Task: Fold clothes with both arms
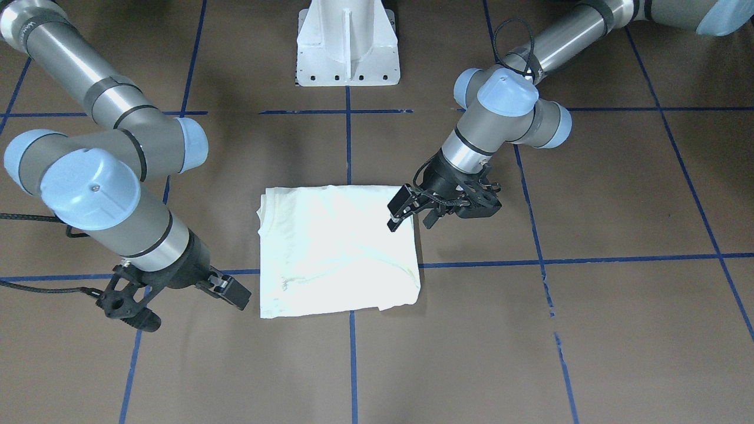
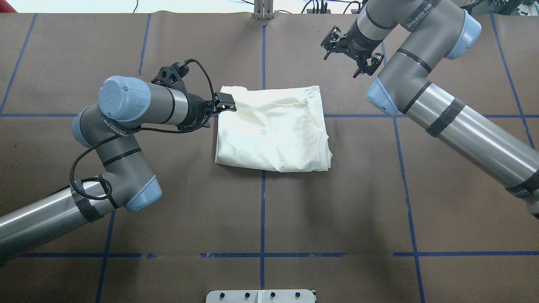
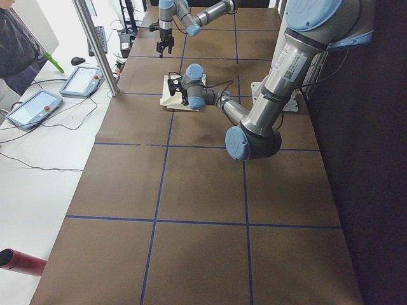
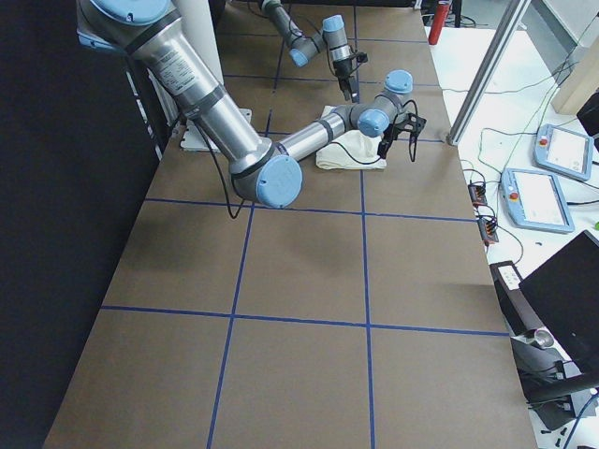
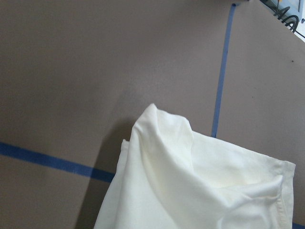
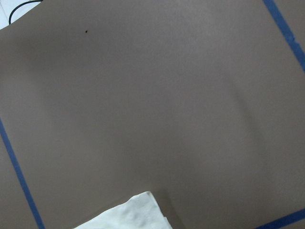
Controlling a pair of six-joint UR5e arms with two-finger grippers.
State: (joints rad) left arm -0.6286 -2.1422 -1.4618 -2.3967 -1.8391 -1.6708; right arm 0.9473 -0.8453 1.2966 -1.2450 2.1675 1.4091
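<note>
Now, the cream-white shirt (image 2: 273,130) lies folded into a near-square packet at the middle of the desk (image 2: 337,210). It is plain side up with no print showing, its slightly longer side runs across from arm to arm, and the collar sits toward the near right corner. Left tool (image 1: 409,221) is the close one: it hangs over the shirt's left-hand edge, fingers spread, one above the cloth and one off it, pinching nothing I can make out. It hovers clear of the fabric. Its wrist view shows a shirt corner puffed up off the surface. Right tool (image 1: 197,309) sits well apart, out beyond the far right corner, fingers spread wide and empty. So any next fold or tidy-up looks like the left arm's job, with the cloth lying to its right. The surface is flat brown paper crossed by blue tape lines (image 2: 262,210), with the white pedestal base (image 1: 347,47) behind. Off the far side, touchscreen pendants (image 3: 79,79) lie on a white surface, and a person (image 3: 16,47) is at the frame's edge.
</note>
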